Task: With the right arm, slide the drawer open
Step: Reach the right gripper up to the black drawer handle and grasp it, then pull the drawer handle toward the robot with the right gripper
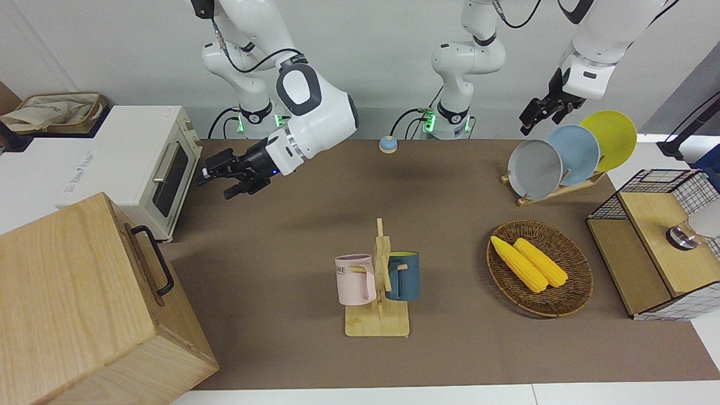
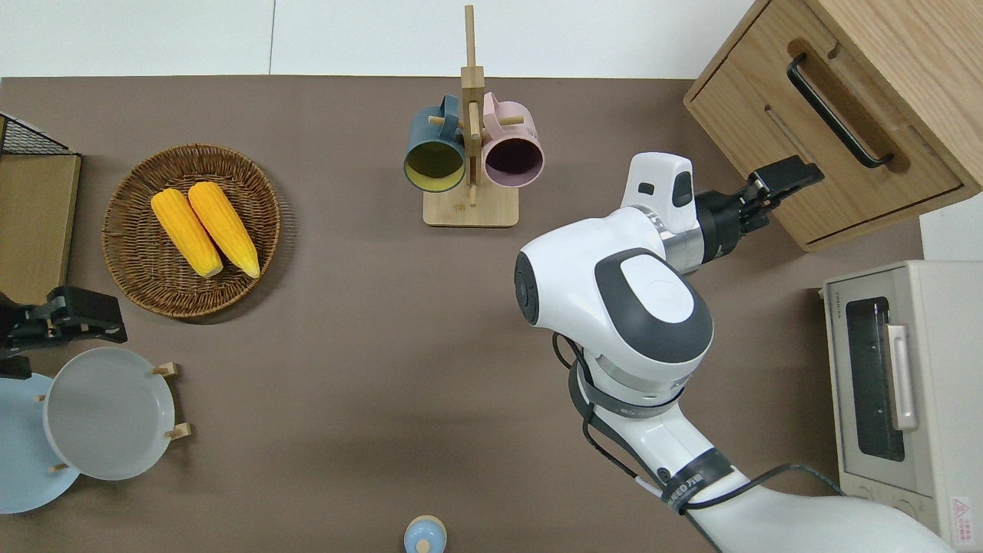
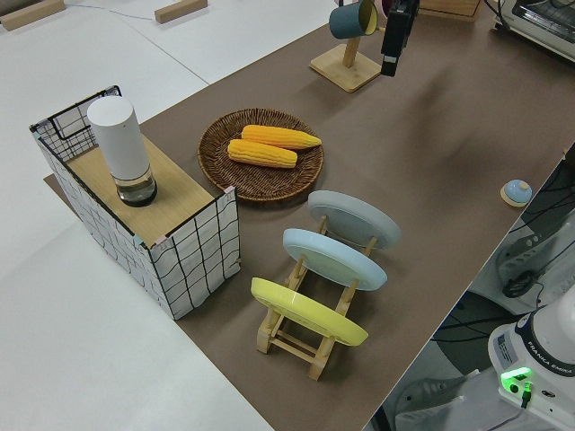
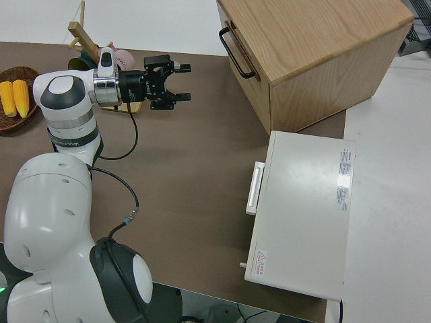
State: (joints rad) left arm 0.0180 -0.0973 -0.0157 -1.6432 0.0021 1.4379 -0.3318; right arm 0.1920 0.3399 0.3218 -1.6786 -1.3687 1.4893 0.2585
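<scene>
While short of the handle: black two-finger claw [image 4: 183,82] of the white right arm [image 2: 614,299], spread wide, empty, over the brown surface [image 2: 345,346] just beside the big light-wood box [image 1: 67,270].

Could strike the box face and shove it, or close off-centre on the black U-shaped bar handle [image 2: 833,111] and slip. Wide shallow light-wood drawer [image 2: 866,114] shut, at the right arm's end, farther out than the white toaster oven [image 2: 937,307]. Reads "FRANKA EMIKA" on an arm base [image 3: 539,359], "ME" on the pink mug [image 1: 354,281]; oven print unreadable.
</scene>
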